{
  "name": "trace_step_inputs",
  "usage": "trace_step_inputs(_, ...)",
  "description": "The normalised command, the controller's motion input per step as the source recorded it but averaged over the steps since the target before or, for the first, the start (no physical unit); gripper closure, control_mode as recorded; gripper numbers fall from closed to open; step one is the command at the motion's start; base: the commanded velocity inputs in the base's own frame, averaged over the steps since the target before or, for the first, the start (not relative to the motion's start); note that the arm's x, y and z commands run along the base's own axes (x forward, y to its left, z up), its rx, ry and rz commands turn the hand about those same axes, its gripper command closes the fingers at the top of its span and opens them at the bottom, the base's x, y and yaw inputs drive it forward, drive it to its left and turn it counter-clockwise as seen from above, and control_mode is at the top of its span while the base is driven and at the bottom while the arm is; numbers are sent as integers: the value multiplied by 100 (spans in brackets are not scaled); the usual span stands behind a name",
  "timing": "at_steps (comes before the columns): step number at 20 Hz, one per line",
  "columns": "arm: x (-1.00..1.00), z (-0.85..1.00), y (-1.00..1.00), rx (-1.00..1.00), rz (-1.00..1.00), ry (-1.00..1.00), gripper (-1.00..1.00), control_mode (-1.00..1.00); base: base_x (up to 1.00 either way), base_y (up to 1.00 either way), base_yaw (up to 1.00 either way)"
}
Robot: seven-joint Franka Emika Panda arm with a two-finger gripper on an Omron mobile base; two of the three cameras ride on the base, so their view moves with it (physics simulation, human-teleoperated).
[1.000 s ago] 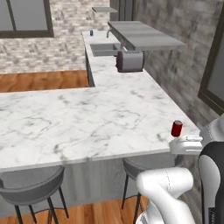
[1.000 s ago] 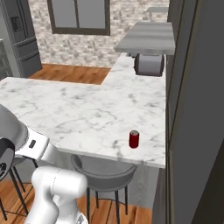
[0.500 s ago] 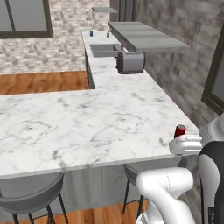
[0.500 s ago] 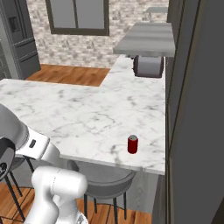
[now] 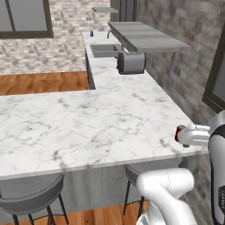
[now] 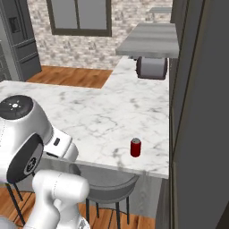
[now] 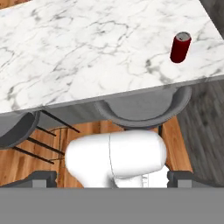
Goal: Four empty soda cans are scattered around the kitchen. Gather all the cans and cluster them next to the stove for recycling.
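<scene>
A red soda can [image 6: 135,147] with a silver top stands upright near the front right corner of the white marble counter [image 6: 89,116]. In the left base view the red can [image 5: 178,133] is half hidden behind my white arm. From the hand view it [image 7: 180,47] sits at the upper right, far above my gripper [image 7: 112,179], which is open and holds nothing; its dark fingertips [image 7: 41,178] stand wide apart. A small blue can [image 5: 92,33] stands far back beside the sink. The stove is out of view.
A steel toaster [image 5: 131,63] and a sink [image 5: 104,50] lie along the far counter run under a grey shelf [image 5: 145,36]. Grey bar stools [image 7: 144,109] are tucked under the counter's front edge. A tall dark cabinet [image 6: 201,112] walls the right side.
The whole scene has slid slightly down in both base views, so the base has crept forward. The red can has stayed in place on the counter. The gripper has stayed open.
</scene>
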Motion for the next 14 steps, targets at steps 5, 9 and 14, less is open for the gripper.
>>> trace_step_inputs(5,46,0,-41,2,-7,6,-100,-100,0,0,0)
trace_step_inputs(9,57,0,-8,0,-17,16,-100,-100,0,0,0)
trace_step_inputs(14,46,0,-10,0,-16,17,-100,-100,0,0,0)
